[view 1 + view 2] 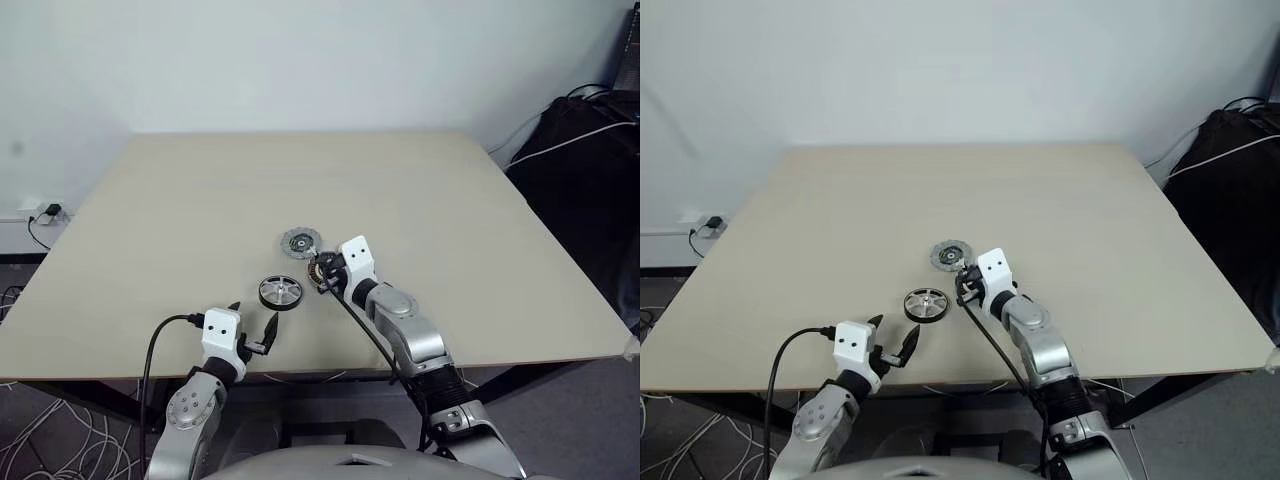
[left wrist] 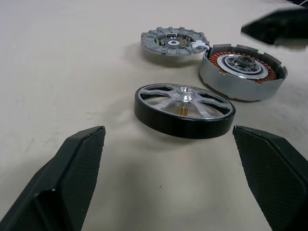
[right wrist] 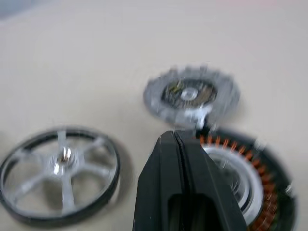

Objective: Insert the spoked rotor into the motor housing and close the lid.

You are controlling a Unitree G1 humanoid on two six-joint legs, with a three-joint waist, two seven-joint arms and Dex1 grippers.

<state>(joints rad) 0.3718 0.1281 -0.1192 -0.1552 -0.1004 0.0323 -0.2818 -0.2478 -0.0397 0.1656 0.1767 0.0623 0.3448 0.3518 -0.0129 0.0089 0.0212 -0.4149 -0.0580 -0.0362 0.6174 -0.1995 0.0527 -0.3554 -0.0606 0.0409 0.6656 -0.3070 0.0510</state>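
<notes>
The spoked rotor (image 2: 184,109), black-rimmed with silver spokes, lies flat on the beige table (image 1: 200,200). My left gripper (image 2: 168,132) is open just short of it, one finger on either side of the line to it. The grey lid (image 1: 299,241) lies farther back. The motor housing (image 2: 243,72), with copper windings, sits to the right of the rotor. My right gripper (image 3: 177,139) is shut, and its tips hang over the housing's near rim. I cannot tell whether they touch it.
A black bag (image 1: 585,180) with white cables stands off the table's right side. A wall socket (image 1: 45,212) and floor cables lie to the left. The table's front edge runs just behind my left gripper (image 1: 254,333).
</notes>
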